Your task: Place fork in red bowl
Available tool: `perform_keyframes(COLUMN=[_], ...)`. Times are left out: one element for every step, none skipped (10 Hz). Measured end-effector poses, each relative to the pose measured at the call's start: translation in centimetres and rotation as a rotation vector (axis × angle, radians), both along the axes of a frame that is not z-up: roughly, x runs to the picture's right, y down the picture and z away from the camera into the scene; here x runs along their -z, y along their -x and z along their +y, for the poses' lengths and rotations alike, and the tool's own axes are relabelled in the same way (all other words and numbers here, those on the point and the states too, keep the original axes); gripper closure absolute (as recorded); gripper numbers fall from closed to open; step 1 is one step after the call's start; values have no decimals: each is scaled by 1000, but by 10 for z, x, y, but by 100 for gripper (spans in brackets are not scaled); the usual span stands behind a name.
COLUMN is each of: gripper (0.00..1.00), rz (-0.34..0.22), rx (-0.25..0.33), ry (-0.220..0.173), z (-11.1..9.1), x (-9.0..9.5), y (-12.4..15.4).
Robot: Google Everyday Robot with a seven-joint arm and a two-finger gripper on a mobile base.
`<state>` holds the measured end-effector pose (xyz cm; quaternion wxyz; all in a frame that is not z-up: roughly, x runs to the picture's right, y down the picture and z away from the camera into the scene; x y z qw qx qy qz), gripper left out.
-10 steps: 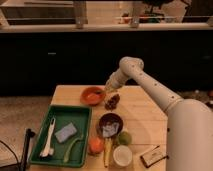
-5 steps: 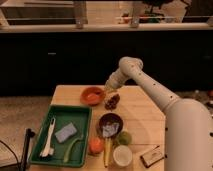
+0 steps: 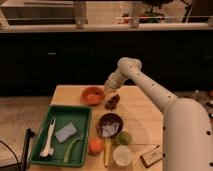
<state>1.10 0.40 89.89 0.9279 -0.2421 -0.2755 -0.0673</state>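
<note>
The white arm reaches from the right, elbow high, forearm angled down-left over the desk (image 3: 140, 112). Its pincer (image 3: 108, 91) hangs at the red bowl's (image 3: 92, 95) right rim; its opening cannot be made out. The fork cannot be made out.

I see almost no change across the three pictures. The gripper (image 3: 106, 91) sits a touch farther toward 3 o'clock of the red bowl (image 3: 92, 95) than a second ago, at the bowl's 3 o'clock rim. Nothing on the table has visibly shifted.
</note>
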Motion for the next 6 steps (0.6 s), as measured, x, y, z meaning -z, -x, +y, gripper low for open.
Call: perform_keyframes(gripper=[96, 96, 96, 96, 96, 96], rz=[-4, -10, -17, -21, -28, -33], rx=[7, 17, 24, 31, 39, 45], ry=[-4, -8, -14, -18, -22, -25], z=[-1, -2, -4, -5, -7, -9], x=[1, 1, 1, 1, 1, 0], y=[3, 9, 14, 19, 25, 30])
